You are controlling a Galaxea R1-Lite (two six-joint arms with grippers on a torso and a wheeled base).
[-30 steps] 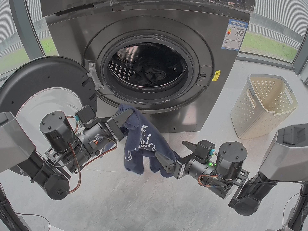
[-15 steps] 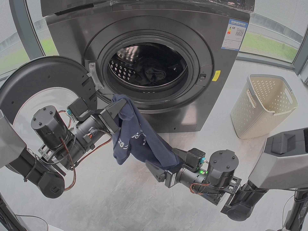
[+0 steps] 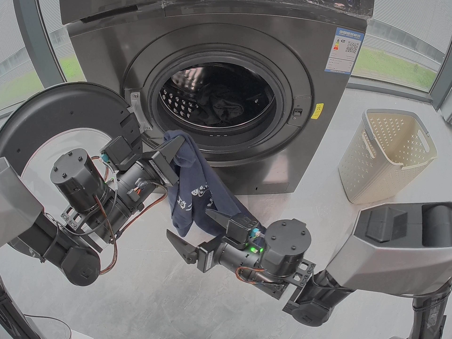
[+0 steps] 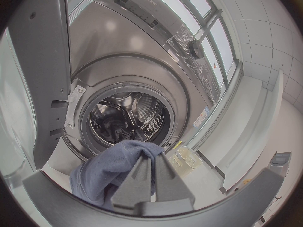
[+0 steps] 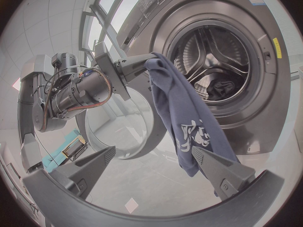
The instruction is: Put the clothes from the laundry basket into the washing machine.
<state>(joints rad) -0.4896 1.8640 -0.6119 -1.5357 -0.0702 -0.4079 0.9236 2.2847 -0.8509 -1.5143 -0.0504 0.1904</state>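
Since a second ago the right gripper (image 3: 188, 223) has moved away from the navy garment's (image 3: 197, 184) lower end and slid toward the lower centre-left of the head view. Its jaws still stand wide apart with nothing between them. In the right wrist view, one finger (image 5: 217, 167) of this right gripper (image 5: 153, 150) lies just in front of the cloth's hanging hem.

The left gripper (image 3: 180, 141) has risen a little. It is at centre-left of the head view with its jaws pinched closed on the garment's top edge. The left wrist view shows the left gripper (image 4: 154, 157) with cloth (image 4: 107, 167) bunched over its tips.

From that grip the navy garment (image 5: 180, 111) hangs freely with its white print facing out. It sits just in front of the lower left rim of the washing machine (image 3: 301, 52) opening and is not inside the drum. A dark piece of clothing (image 3: 221, 104) lies in the drum.

The round door (image 3: 61, 109) stands swung open at left. The cream laundry basket (image 3: 386, 156) sits on the floor at right, well apart from both arms.
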